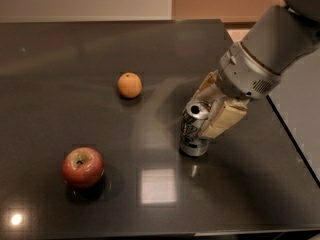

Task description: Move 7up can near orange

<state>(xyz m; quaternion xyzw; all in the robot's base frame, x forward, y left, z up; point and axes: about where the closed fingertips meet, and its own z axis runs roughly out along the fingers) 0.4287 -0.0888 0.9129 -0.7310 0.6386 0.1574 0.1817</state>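
The 7up can is silver with green lettering and stands at the right middle of the dark table, leaning slightly. My gripper comes in from the upper right and is closing around the can. One cream finger presses on the can's right side. The other finger shows behind it. The orange lies on the table up and to the left of the can, well apart from it.
A red apple sits at the front left of the table. The table's right edge runs close behind my arm. Bright light reflections show on the front of the tabletop.
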